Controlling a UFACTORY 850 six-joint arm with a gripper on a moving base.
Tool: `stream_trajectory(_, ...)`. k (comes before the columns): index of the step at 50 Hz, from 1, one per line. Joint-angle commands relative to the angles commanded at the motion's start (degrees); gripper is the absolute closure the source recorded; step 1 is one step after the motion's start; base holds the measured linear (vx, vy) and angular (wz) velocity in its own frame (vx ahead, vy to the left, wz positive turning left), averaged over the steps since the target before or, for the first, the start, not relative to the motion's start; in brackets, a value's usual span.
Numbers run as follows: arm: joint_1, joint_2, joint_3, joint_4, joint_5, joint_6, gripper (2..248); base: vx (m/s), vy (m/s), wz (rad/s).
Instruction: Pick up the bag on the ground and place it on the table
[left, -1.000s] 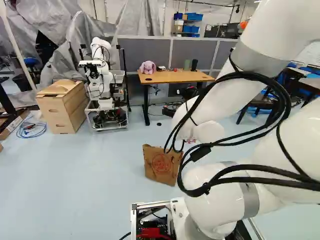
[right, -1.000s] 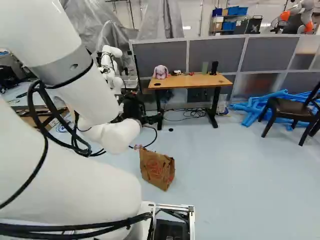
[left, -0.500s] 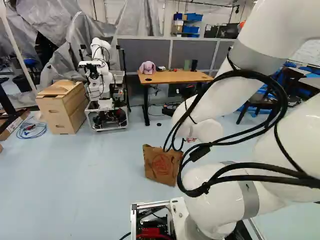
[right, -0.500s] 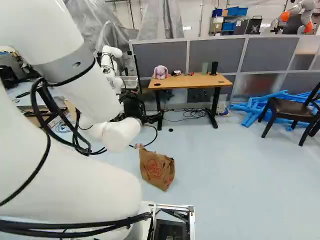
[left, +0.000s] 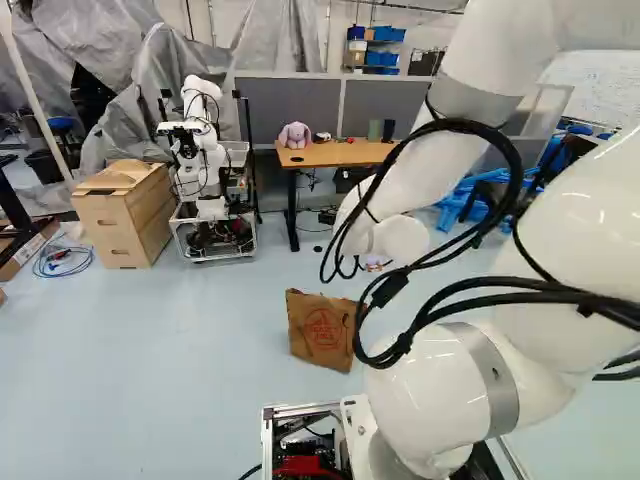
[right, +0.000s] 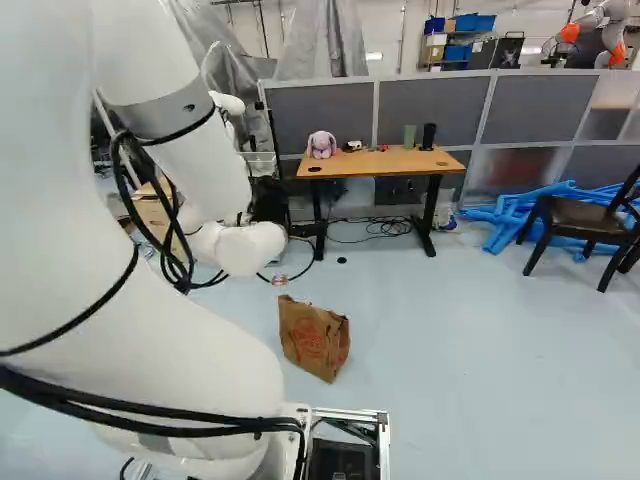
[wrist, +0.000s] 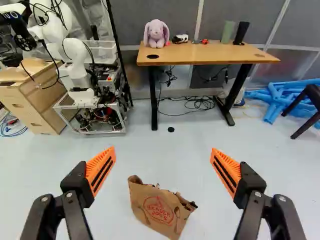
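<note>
In the right base view, a small reddish tip of my gripper (right: 279, 280) shows past the white wrist, above and behind the bag; the rest is hidden by the arm. The wrist view has the gripper (wrist: 162, 151) open, its orange-padded fingers wide apart with nothing held. A brown paper bag (wrist: 159, 209) with red print stands on the floor, low between the fingers in that view and touched by neither. The same bag (left: 322, 330) is partly covered by cables in the left base view. Farther off stands the wooden-topped table (right: 385, 163).
On the table are a pink plush rabbit (right: 321, 145), small items and a black upright object (right: 429, 136). Another robot (left: 205, 165) stands left of the table, beside wooden boxes (left: 125, 215). Blue foam pieces (right: 530, 215) and a dark chair (right: 580, 222) are to the right.
My arm has shifted, its wrist moving left in the left base view and slightly up in both. The base and bag have stayed put.
</note>
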Motion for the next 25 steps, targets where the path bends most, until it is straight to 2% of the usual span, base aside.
stream_trajectory(25, 1.8, -8.3, -7.9, 0.0, -4.9, 0.0, 3, 0.0, 0.0, 0.0)
